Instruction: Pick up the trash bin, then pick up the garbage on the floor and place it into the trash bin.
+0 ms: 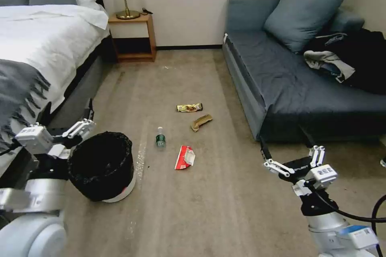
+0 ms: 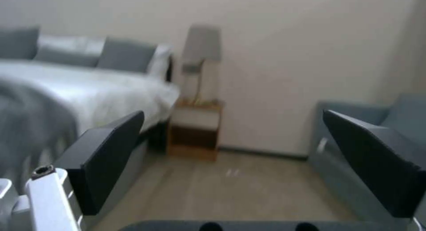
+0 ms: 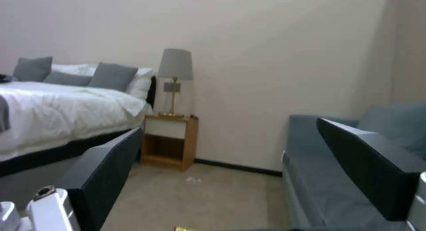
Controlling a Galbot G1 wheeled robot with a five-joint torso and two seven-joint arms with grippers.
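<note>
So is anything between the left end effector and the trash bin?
Nothing visible. The left end effector, open, sits beside the trash bin at its rim, next to the bed. The litter lies on the carpet beyond the bin.

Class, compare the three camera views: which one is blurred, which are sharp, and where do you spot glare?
Left wrist view: smeared throughout, lamp and bed soft. Right wrist view: sharper, lamp edges crisp. Head view: sharp, with faint sheen on the gold-brown wrapper.

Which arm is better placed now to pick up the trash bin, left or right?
Left, probably. The left gripper hangs open right beside the trash bin, near its rim. The right gripper, also open, is far across the floor by the sofa.
</note>
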